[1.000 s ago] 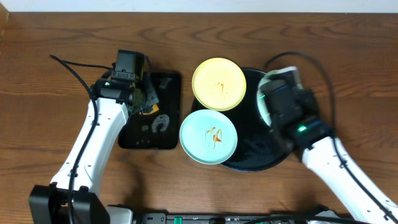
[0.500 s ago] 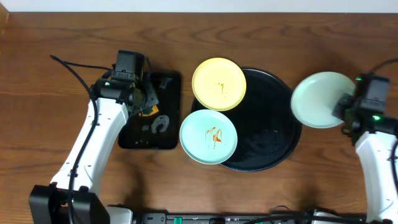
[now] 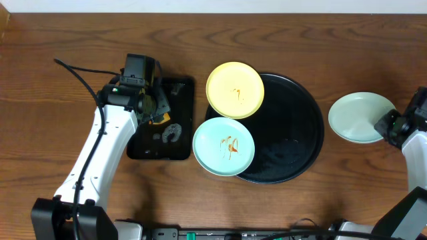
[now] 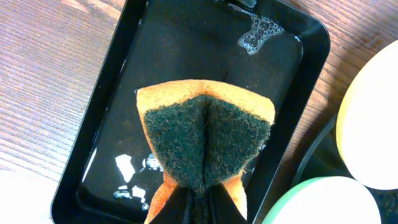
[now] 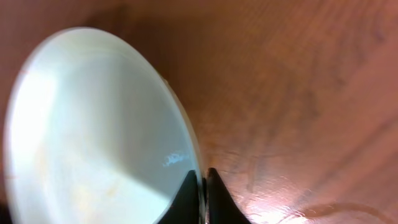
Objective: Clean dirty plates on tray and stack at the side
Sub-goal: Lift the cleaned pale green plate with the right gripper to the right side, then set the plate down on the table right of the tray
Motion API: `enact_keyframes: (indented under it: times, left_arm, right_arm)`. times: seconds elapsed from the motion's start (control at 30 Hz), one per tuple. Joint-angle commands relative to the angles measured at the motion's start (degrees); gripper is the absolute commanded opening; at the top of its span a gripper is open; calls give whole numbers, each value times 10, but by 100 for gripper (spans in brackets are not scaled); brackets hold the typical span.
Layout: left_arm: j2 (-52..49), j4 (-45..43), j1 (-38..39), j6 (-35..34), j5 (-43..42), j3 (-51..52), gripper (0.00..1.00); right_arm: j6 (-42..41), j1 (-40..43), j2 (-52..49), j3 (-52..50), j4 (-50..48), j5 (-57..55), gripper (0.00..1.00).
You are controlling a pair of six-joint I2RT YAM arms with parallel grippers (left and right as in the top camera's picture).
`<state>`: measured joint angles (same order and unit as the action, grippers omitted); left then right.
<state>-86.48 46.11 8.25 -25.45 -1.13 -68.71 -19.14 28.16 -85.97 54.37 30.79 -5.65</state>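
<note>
The right gripper [image 5: 203, 186] pinches the rim of the clean mint plate [image 3: 362, 117], which is over the bare table [image 3: 67, 40] right of the round tray [image 3: 293, 133] and clear of it; the left gripper [image 4: 198, 202] is clamped on a folded sponge [image 4: 205, 134] above the wet rectangular tray [image 4: 180, 56]. The smeared yellow plate [image 3: 234, 89] and blue plate [image 3: 223, 146] overlap the round tray's left rim, just beside the rectangular tray; so the sponge arm looks much nearer, with the right gripper well apart across the whole tray
</note>
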Motion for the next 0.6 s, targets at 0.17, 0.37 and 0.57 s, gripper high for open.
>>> enact_keyframes:
  times: [0.17, 0.37, 0.57]
  left_arm:
    - [7, 1, -4, 3, 5, 2, 8]
    - [7, 1, -4, 3, 5, 2, 8]
    - [7, 1, -4, 3, 5, 2, 8]
  right_arm:
    - [16, 2, 16, 10, -47, 349, 51]
    - [84, -50, 16, 10, 30, 496, 61]
    - [90, -141, 14, -2, 100, 492, 99]
